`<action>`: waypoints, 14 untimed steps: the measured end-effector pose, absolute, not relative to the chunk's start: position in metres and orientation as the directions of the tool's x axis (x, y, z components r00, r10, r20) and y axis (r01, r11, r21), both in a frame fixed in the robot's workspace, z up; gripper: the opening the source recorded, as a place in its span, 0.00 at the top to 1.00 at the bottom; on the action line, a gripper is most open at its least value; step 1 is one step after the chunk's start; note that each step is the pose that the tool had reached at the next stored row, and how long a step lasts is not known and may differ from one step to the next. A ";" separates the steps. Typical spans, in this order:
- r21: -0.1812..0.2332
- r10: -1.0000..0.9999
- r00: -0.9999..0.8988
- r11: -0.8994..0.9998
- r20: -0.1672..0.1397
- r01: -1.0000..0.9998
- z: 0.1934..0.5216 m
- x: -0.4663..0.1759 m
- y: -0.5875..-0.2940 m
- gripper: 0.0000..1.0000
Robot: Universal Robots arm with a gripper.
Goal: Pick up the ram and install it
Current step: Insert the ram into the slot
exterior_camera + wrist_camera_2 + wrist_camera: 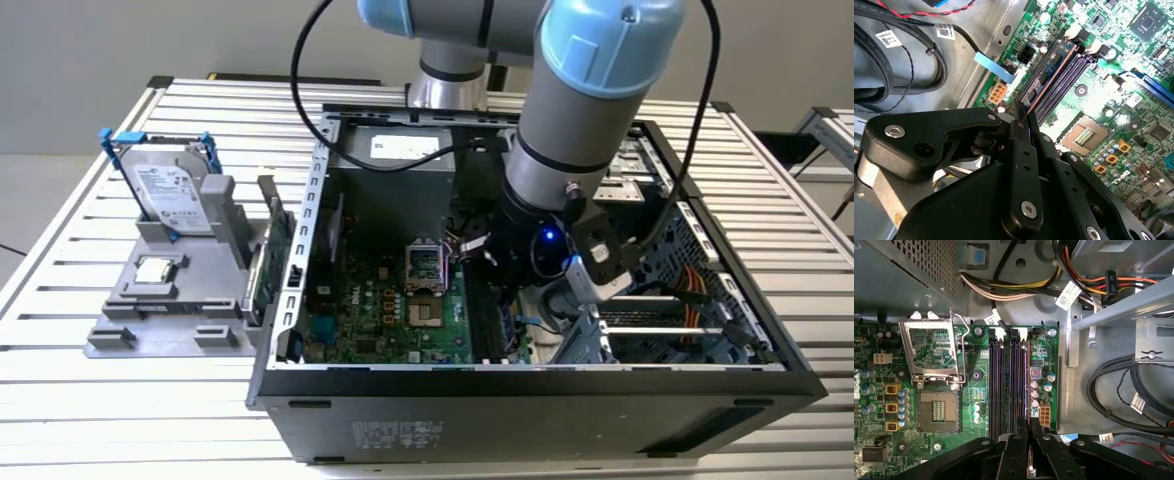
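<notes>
- Black steel computer case (pixel 534 400) lies open on the slatted aluminium table (pixel 80 400), and my arm reaches down into it over the green motherboard (pixel 387 320).
- Grey plastic parts stand (pixel 167 315) sits outside the case at the exterior view's left, holding the silver hard drive in its blue bracket (pixel 171 195); I judge it plays no part in this step.
- Long dark memory slots (pixel 1006 385) run in a parallel row on the board beside the empty square processor socket (pixel 939 412), and in both wrist views my gripper (pixel 1029 437) hangs right over the end of that row.
- Thin blue ram stick (pixel 1046 82) is seen edge-on in the second wrist view, standing along one slot; my black fingers (pixel 1021 150) are closed on its near end.
- Doing this well, I judge, means keeping the stick upright and in line with its slot, pressing straight down and evenly, so neither end cocks.
- Whether the stick is fully seated I cannot tell.
</notes>
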State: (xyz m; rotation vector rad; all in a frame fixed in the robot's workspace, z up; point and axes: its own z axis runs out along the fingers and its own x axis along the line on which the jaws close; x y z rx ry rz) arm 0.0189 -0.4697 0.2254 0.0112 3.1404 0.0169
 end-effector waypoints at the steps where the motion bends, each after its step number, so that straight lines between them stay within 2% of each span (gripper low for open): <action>1: 0.011 0.006 -1.000 1.000 -0.001 0.006 0.225 0.019 -0.470 1.00; 14: 0.011 0.000 -1.000 1.000 -0.001 0.000 0.219 0.017 -0.470 1.00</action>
